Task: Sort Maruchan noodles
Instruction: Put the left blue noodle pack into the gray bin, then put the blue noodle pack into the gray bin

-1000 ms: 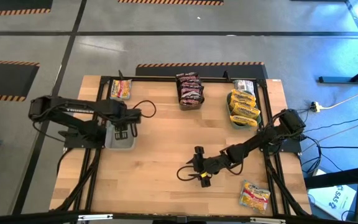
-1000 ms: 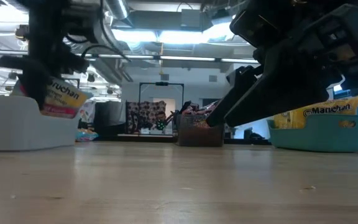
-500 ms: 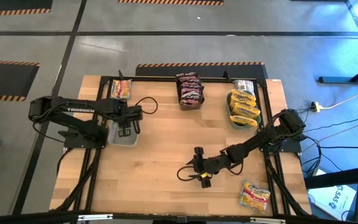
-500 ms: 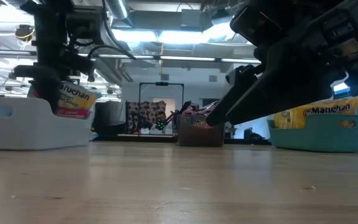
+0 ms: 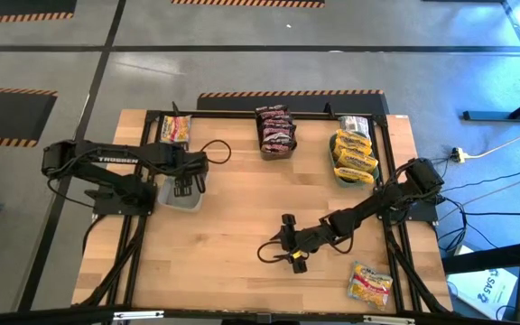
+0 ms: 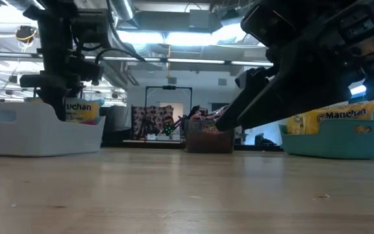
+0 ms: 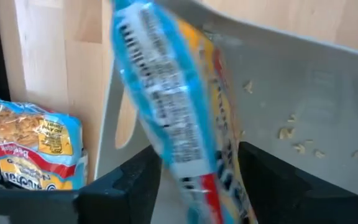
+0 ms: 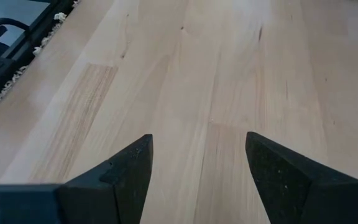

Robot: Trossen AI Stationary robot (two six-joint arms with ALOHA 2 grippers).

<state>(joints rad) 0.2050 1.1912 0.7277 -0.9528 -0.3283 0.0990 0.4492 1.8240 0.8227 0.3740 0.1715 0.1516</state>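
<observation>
My left gripper stands over the grey bin at the table's left and is letting go of a Maruchan packet printed in yellow, blue and red. In the low view the packet shows just above the bin's wall. My right gripper lies low over the bare wood near the table's middle, open, with only planks between its fingers. Another yellow packet lies flat on the table beyond the bin. My left gripper is releasing the packet between its two fingers, which come from above and point down. The packet stands on edge and reaches below the fingers, its lower part inside the bin. Whether it touches the bin's floor, I cannot tell.
A brown bin of dark red packets stands at the far edge. A teal dish of yellow packets stands at far right, a silver packet behind it. One yellow packet lies at the near right corner. Bare wood fills the middle.
My left gripper has gone down and a little toward the table's right, now letting go of the packet. The packet has sunk from above the bin's rim to partly behind its wall.
</observation>
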